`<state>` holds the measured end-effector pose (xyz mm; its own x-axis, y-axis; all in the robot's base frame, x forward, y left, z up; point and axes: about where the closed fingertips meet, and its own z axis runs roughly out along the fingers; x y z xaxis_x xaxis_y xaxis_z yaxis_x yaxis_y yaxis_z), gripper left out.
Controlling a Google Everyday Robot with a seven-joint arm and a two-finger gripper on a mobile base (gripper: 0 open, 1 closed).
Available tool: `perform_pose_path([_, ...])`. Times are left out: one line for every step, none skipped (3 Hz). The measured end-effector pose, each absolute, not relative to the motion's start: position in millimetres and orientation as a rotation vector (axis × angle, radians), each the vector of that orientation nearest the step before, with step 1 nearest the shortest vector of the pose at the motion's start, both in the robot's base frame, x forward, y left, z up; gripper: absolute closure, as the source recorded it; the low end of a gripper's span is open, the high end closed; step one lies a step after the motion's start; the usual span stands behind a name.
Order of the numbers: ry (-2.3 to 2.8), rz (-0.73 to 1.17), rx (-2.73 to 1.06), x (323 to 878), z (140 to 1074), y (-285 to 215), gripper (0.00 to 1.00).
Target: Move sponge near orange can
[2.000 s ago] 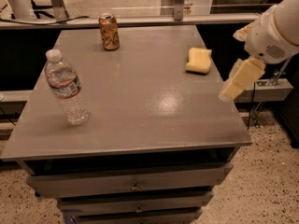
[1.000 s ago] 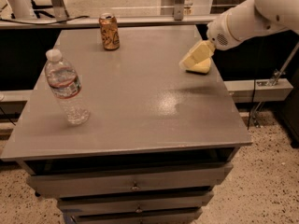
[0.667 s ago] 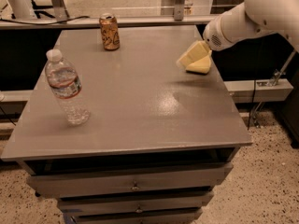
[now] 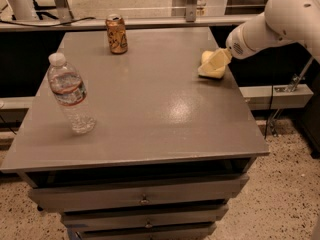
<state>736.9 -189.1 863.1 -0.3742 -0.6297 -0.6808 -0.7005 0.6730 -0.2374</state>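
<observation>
The pale yellow sponge lies near the right edge of the grey table, toward the back. My gripper comes in from the right on a white arm and sits right at the sponge, covering much of it. The orange can stands upright at the back of the table, left of centre and far from the sponge.
A clear plastic water bottle stands on the left side of the table. The table has drawers below its front edge. A rail and glass partition run behind the table. Speckled floor lies to the right.
The gripper has swung from beyond the table's right edge up and left to the sponge, then settled lower onto it. The sponge, can and bottle have not moved.
</observation>
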Motion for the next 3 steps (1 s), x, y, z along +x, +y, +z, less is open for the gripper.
perform_pose_path([2.137, 0.108, -0.992, 737, 852, -203, 0.00])
perform_pose_path([2.168, 0.120, -0.971, 734, 842, -210, 0.18])
perform_pose_path([2.194, 0.131, -0.955, 730, 833, -214, 0.42])
